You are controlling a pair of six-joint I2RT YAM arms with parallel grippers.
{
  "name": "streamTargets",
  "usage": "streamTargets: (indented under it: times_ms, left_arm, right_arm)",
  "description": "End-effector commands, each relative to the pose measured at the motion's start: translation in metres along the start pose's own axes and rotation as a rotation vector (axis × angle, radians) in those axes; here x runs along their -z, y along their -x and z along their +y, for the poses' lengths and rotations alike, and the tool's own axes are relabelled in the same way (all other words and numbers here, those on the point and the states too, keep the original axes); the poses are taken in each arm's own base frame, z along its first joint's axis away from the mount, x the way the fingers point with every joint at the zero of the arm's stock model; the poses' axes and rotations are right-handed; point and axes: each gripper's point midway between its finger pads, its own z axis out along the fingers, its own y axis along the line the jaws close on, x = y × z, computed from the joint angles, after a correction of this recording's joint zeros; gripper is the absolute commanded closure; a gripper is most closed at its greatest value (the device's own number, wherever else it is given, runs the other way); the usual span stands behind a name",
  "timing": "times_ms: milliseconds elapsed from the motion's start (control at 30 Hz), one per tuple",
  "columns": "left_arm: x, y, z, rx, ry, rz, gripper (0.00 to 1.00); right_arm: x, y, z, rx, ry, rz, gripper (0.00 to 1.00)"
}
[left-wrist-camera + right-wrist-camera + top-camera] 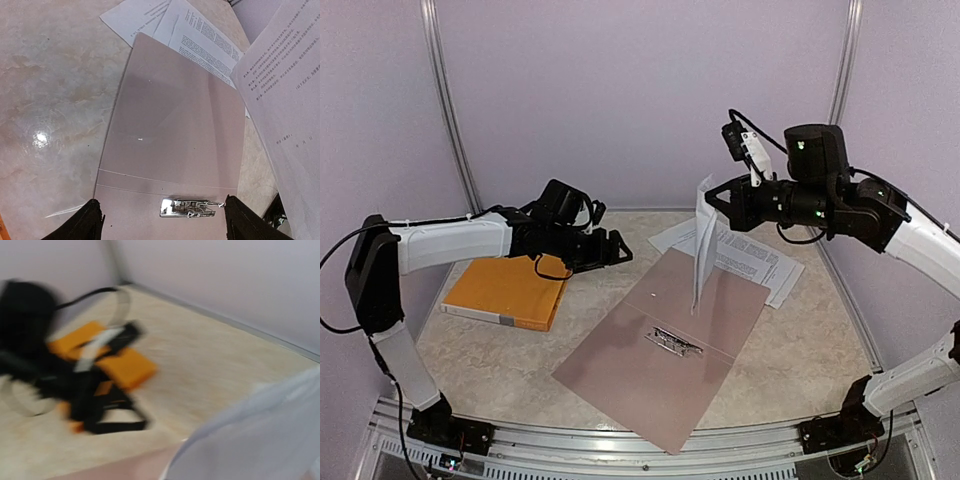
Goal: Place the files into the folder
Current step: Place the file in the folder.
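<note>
a: where do we find the files (752, 258) in this frame?
b: we see most of them fanned flat on the pale marbled desk (800, 355), at the far right, with the far edge of the open folder (630, 380) lying over their near corners. one lifted sheet (703, 245) hangs upright above the folder's far half, pinched at its top edge by the right tool (716, 203), its jaws closed on the paper. we cannot tell whether the sheet's lower edge touches the folder.
a: and the folder itself?
b: we find it spread flat mid-desk, pinkish-brown, both leaves open, a metal clip (675, 343) just beside the centre crease.
a: what of the left tool (622, 250)?
b: we see it hovering above the desk just left of the folder's far half, jaws spread wide and holding nothing. its wrist camera looks down between two black fingers (85, 225) onto the folder, the clip at the bottom of the view, the lifted sheet filling the right side.
a: anything else on the desk?
b: an orange book (505, 290) lies flat at the left, beneath the left arm (450, 240) and well apart from the folder. the right wrist view is blurred; we make out only the orange book, a dark arm and white paper at the lower right.
</note>
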Motion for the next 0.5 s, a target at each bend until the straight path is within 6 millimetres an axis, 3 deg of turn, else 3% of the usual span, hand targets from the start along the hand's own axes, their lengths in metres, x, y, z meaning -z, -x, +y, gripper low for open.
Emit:
streamTargets:
  times_ms: [0, 133, 233, 467]
  left_arm:
    - [0.029, 0.01, 0.03, 0.054, 0.128, -0.075, 0.19]
    - [0.053, 0.016, 0.05, 0.115, 0.173, -0.131, 0.21]
    - [0.076, 0.02, 0.063, 0.134, 0.202, -0.182, 0.21]
    - [0.119, 0.023, 0.069, 0.103, 0.232, -0.26, 0.21]
  right_arm:
    - [0.004, 0.016, 0.061, 0.061, 0.169, -0.022, 1.0]
    - [0.004, 0.007, 0.08, 0.028, 0.238, -0.009, 1.0]
    - [0.008, -0.007, 0.073, -0.02, 0.218, 0.007, 1.0]
    - [0.017, -0.071, 0.006, -0.164, -0.071, 0.106, 1.0]
